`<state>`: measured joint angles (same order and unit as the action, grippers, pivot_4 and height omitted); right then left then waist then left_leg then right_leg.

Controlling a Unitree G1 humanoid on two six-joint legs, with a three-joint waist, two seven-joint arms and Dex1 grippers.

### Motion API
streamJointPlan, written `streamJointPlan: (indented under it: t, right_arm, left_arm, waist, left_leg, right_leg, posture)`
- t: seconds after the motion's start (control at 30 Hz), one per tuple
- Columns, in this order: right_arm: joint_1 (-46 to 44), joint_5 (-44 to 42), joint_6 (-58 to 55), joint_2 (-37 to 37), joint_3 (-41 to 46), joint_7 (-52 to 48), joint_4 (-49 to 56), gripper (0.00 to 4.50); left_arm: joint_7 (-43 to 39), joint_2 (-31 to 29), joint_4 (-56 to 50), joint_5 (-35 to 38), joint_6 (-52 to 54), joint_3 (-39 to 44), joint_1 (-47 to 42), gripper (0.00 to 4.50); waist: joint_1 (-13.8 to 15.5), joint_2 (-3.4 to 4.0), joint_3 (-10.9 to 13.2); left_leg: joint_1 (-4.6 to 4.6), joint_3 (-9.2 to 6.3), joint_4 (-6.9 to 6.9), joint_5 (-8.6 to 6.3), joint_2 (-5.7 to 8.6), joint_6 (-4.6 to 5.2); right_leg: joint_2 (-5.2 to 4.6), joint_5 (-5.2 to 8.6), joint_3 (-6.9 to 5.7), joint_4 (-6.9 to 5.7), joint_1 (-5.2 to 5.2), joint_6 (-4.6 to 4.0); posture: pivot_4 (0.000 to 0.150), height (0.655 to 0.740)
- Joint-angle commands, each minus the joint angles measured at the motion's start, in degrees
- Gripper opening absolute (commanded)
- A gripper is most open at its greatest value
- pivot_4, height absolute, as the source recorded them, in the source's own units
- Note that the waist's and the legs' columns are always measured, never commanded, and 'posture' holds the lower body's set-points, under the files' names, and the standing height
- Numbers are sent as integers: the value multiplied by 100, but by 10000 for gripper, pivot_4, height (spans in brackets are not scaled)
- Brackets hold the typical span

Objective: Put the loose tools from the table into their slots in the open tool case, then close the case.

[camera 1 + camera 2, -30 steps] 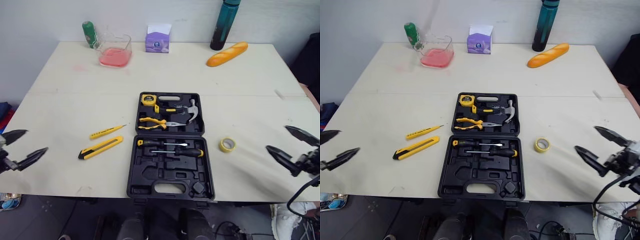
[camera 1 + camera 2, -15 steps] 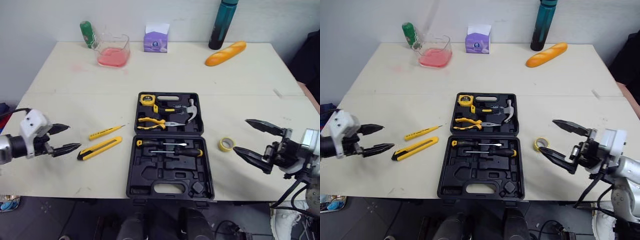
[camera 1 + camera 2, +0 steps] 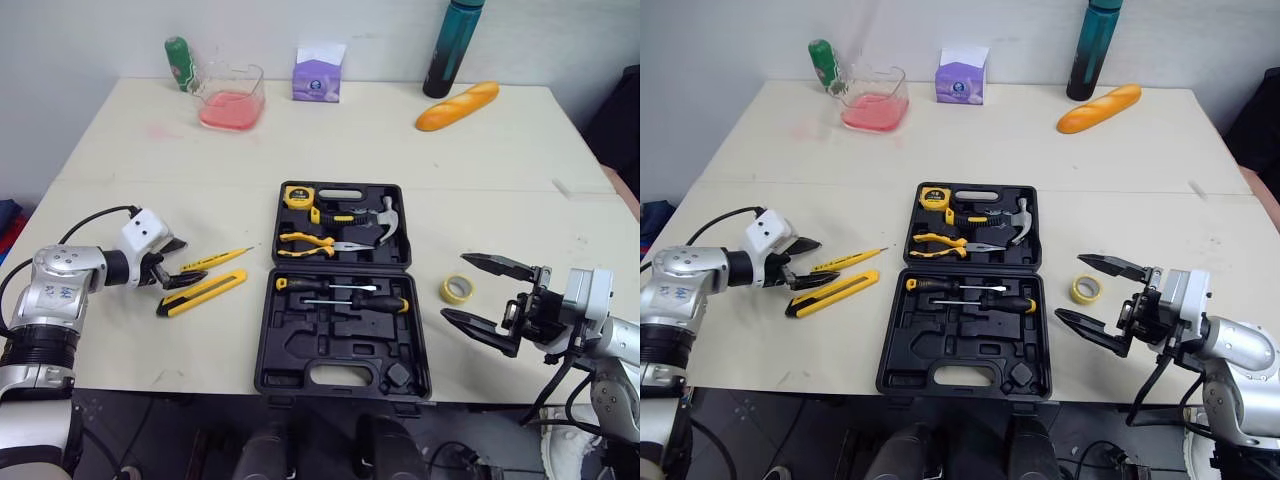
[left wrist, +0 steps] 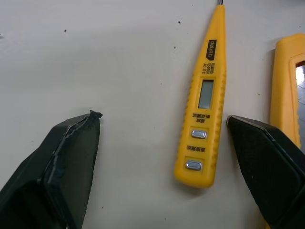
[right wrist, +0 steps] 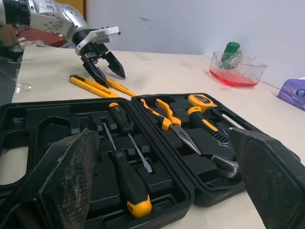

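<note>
Left of the case [image 3: 300, 360] lie a tester pen [image 3: 213, 262] and, nearer its front, a knife [image 3: 203, 294]; right of it, a tape roll [image 3: 456, 289].

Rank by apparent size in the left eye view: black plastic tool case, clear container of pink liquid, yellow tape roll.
Black plastic tool case
Clear container of pink liquid, though farther back
Yellow tape roll

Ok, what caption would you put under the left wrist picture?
Open left gripper straddling a yellow tester pen on the table, a yellow knife beside it.
</note>
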<state>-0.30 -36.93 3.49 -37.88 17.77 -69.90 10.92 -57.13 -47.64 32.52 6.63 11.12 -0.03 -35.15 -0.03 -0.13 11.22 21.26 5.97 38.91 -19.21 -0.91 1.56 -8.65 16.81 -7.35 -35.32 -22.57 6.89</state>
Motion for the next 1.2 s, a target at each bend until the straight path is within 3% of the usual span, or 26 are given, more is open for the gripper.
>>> streamJointPlan:
  t: [0.03, 0.27, 0.37, 0.53, 0.6, 0.93, 1.2]
  right_arm:
    - [10, -41, 51, 44, 10, 71, 243, 44720]
    - [145, -159, -81, 8, 90, 124, 450, 44720]
    - [165, -176, -123, -13, 84, 72, 463, 45000]
    - [72, -146, -74, -45, 127, 10, 318, 45000]
    - [57, -123, -55, -39, 131, -3, 272, 45000]
    - [10, -48, -19, 3, 78, 7, 189, 45000]
    - [5, 151, 19, -162, 95, -4, 230, 45000]
  left_arm:
    - [69, 222, 261, -132, -182, -88, -209, 45000]
    - [-404, 310, 217, -182, -148, -266, -95, 45000]
    - [-505, 336, 213, -193, -187, -296, -56, 35833]
    - [-557, 391, 240, -208, -268, -257, -42, 12071]
    - [-565, 380, 250, -230, -272, -247, -29, 5670]
    - [-407, 252, 218, -115, -782, 90, 8, 5752]
    - [-1080, 102, -1087, 543, -1151, 425, 149, 5752]
  waist:
    - [29, -3, 0]
    - [128, -4, -1]
    - [126, -4, -1]
    - [139, -4, -1]
    - [139, -4, -1]
    - [127, -4, -1]
    - [121, -9, 2]
  left_leg:
    - [1, -3, 7, -1, -1, 1]
    - [0, -1, 16, -8, -1, 9]
    - [-1, 3, 18, -9, 1, 11]
    - [-8, 4, 18, -9, -1, 11]
    - [-8, 4, 20, -9, -1, 12]
    - [-8, 4, 20, -9, -2, 12]
    - [2, 5, 20, -9, -3, 12]
  right_leg:
    - [0, 0, 0, -3, 3, 0]
    - [-3, -1, 8, -9, 4, 2]
    - [-4, -1, 12, -9, 4, 2]
    - [-4, -1, 14, -16, 5, 2]
    - [-4, -1, 15, -18, 5, 1]
    - [-4, -1, 15, -18, 4, 1]
    - [-4, -1, 15, -14, -2, 1]
  posture:
    - [1500, 7400]
    - [1500, 7400]
    - [1500, 7400]
    - [1500, 7400]
    - [1500, 7400]
    - [1500, 7400]
    - [1500, 7400]
